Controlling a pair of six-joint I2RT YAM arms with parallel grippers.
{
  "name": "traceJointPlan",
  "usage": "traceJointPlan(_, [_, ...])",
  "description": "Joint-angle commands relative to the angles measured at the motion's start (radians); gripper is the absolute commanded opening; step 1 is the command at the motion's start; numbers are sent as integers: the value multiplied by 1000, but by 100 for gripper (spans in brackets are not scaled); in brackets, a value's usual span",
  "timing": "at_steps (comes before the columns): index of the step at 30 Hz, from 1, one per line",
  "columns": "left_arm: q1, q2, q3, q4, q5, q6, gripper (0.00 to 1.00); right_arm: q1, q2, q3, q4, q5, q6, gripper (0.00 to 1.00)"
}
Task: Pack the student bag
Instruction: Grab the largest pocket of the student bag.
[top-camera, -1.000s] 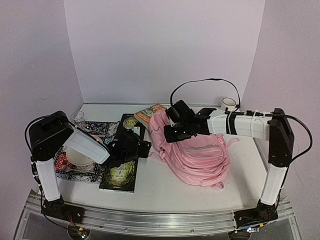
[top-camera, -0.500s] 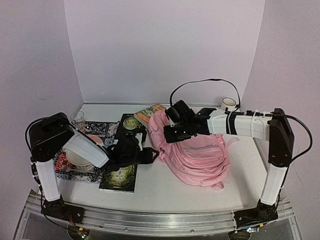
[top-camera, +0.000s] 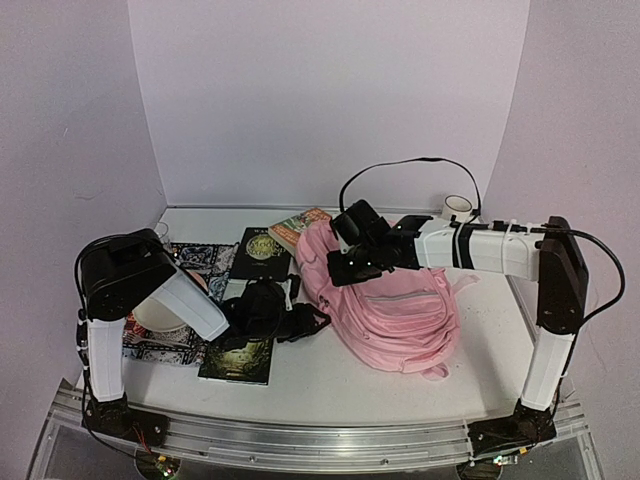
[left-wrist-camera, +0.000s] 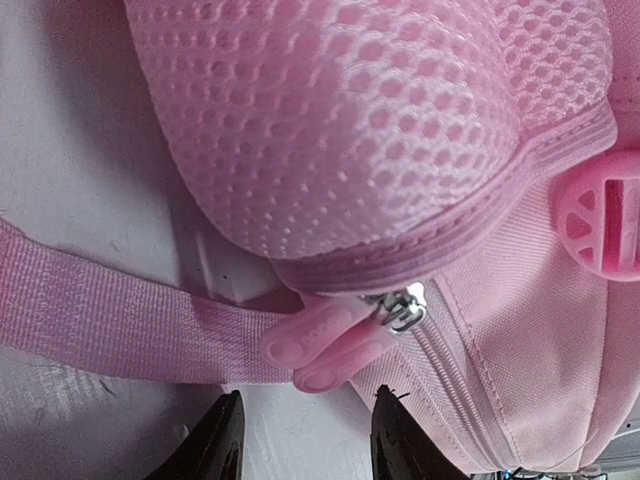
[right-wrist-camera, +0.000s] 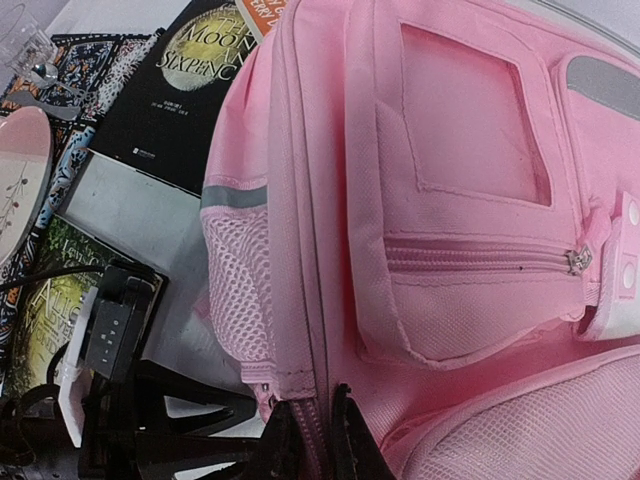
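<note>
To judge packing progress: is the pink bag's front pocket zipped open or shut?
Shut: on the student bag, the front-pocket zip lies closed, slider at its right end.

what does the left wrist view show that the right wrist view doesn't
Only the left wrist view: a close-up of the pink zipper pull and the strap beside it. Only the right wrist view: the dark book, the plate, the zipped front pocket, and the right pincer closed on the student bag. Both: that bag's mesh side pocket and the open left pincer.
</note>
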Motion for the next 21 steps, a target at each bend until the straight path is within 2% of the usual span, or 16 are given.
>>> traceJointPlan(1, [-4,22,53,94,46,-46,45,11,-14,69,47,0,-11,0])
traceJointPlan(10, [15,36,33,219,33,-130,45,12,-19,66,47,4,-11,0])
traceJointPlan(21, [14,9,-11,301,68,-203,33,11,-10,76,47,5,-16,0])
